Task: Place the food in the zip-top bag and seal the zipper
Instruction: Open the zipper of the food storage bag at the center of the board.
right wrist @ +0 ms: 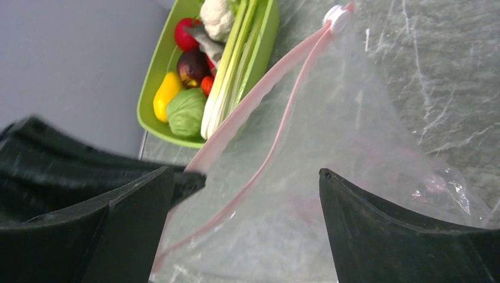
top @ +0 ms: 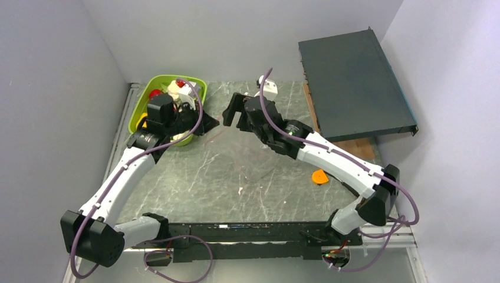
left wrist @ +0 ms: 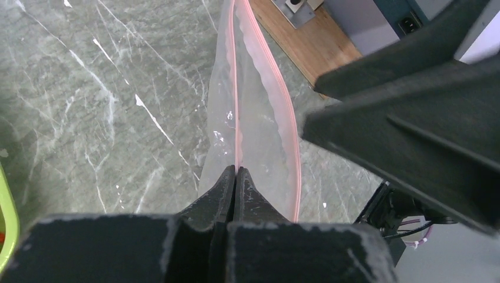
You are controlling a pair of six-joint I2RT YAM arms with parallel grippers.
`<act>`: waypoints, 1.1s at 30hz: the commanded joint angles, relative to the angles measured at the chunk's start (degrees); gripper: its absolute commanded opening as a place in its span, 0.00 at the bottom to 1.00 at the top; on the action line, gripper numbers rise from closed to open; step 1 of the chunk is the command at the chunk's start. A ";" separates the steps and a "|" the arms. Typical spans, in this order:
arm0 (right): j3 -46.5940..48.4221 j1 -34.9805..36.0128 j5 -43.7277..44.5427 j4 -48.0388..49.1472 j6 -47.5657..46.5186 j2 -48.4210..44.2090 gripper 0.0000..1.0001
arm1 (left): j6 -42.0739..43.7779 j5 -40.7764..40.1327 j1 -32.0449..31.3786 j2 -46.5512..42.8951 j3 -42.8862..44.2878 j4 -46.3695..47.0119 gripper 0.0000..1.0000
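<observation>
The clear zip-top bag (right wrist: 354, 135) hangs above the marble table, its mouth lifted and gaping. My left gripper (left wrist: 236, 171) is shut on one lip of the pink zipper (left wrist: 237, 88). My right gripper (right wrist: 246, 171) hangs open at the bag's mouth, the bag's lip between its fingers (right wrist: 354, 206). A white slider (right wrist: 337, 15) sits at the zipper's far end. The food (right wrist: 186, 112) is in the lime-green tray (right wrist: 147, 112): a red piece, a dark purple one, a yellow one, a green one, a cauliflower and pale stalks (right wrist: 230, 65). From above, both grippers (top: 211, 122) (top: 231, 115) meet right of the tray (top: 137, 109).
An orange disc (top: 319, 176) lies on the table at the right. A dark flat panel (top: 354, 82) rests on a wooden board at the back right. Grey walls close in the left and back sides.
</observation>
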 commanded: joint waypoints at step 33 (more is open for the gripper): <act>-1.47 0.04 15.16 1.98 -17.47 1.38 0.00 | 0.65 -0.90 -1.19 -0.73 -1.62 4.95 0.31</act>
